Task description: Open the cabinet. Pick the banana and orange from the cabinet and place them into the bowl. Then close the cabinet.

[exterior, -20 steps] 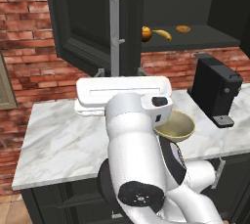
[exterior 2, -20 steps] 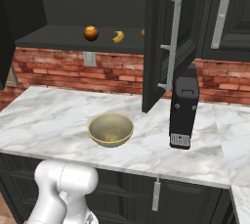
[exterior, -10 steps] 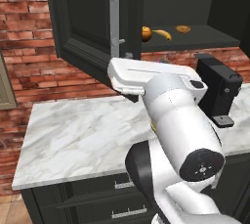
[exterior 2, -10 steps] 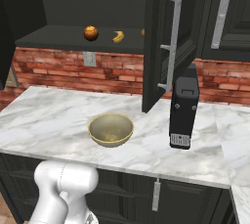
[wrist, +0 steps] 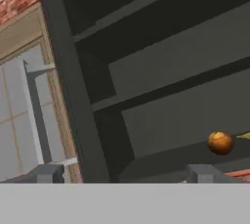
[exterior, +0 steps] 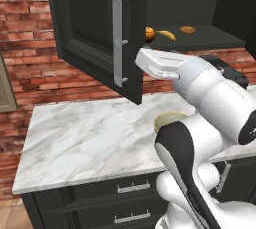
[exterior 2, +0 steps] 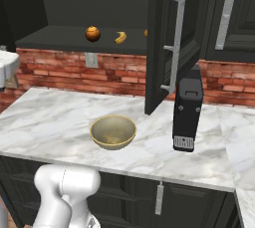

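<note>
As fingers gape, hand [wrist: 122,173] before open cabinet [wrist: 161,66]

1. A rendered kitchen is shown by the white marble countertop [exterior 2: 60,122] and red brick backsplash [exterior 2: 69,75].
2. Black raised-panel wall cabinets [exterior: 95,28] and dark lower drawers [exterior: 125,198] are seen.

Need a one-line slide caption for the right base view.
Open cabinet with orange and banana on its shelf, empty bowl waiting below.
</note>
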Robot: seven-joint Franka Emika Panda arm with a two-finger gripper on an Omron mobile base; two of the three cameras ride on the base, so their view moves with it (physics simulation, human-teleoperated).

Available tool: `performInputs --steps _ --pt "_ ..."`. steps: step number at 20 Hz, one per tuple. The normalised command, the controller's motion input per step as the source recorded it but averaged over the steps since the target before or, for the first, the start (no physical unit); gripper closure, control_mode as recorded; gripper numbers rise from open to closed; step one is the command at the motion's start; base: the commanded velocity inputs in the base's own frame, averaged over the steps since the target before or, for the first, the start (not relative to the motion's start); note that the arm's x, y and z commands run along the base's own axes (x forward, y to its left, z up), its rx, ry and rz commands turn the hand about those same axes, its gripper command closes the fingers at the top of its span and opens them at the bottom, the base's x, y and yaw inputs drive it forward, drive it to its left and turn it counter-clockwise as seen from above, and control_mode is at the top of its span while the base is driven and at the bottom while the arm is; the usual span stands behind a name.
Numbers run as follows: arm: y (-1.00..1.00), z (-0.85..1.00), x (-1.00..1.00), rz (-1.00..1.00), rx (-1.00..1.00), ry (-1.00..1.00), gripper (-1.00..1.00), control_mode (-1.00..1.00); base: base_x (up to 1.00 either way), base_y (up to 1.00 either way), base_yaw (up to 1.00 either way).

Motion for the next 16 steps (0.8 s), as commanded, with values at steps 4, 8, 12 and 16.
performInputs --steps 4,8,12,16 --pt "-0.24 0.0 0.24 0.33 0.0 0.05 -1.0 -1.0 0.0 0.0 0.0" --pt "-0.22 -0.02 0.08 0.36 0.0 0.05 -1.0 -1.0 0.0 0.0 0.0" --pt "-0.07 -0.12 0.14 0.36 0.0 0.03 -1.0 -1.0 0.0 0.0 0.0" --pt "0.0 -0.21 0.42 0.28 0.0 0.0 -1.0 -1.0 0.0 0.0 0.0"
